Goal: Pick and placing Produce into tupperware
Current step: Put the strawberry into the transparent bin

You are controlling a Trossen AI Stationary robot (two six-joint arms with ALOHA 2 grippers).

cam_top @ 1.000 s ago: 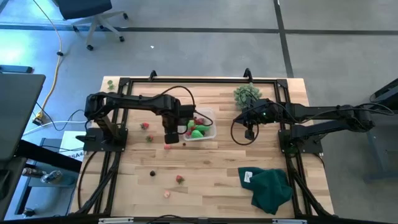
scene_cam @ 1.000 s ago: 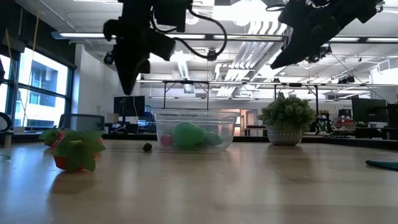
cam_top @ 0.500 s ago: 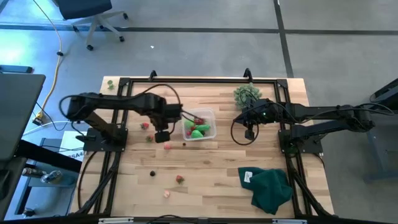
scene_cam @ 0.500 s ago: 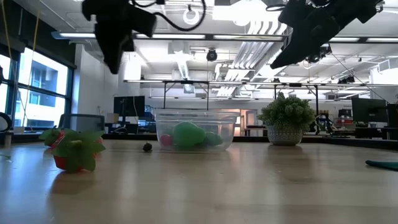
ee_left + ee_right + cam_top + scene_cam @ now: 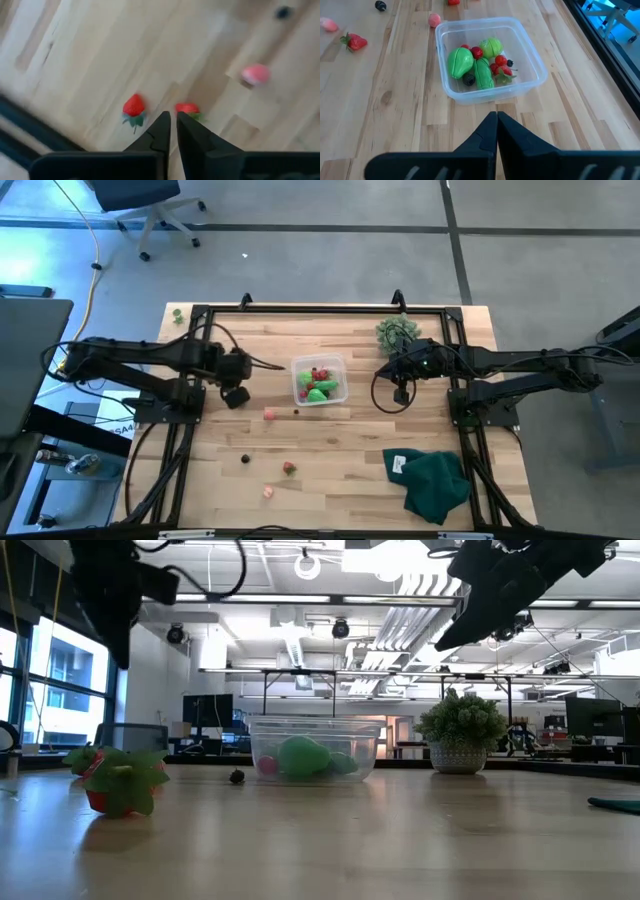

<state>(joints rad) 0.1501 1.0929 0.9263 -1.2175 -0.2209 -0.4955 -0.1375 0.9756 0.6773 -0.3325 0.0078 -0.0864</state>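
Observation:
The clear tupperware sits mid-table with green and red produce inside. Loose produce lies on the wood: two strawberries just past my left gripper's fingertips, a pink piece, a dark berry, and more near the near edge. My left gripper hovers shut left of the tupperware, above the strawberries, holding nothing. My right gripper is shut, raised to the tupperware's right, pointing at it.
A spiky grey-green bushy ball stands near the far edge, right of the tupperware. A dark green cloth lies at the near right corner. A dark berry and a pink piece lie toward the near edge.
My left gripper has drawn back from beside the tupperware toward the table's left edge, staying raised above the wood. The right arm has kept still, and the tupperware and loose pieces have stayed in place.

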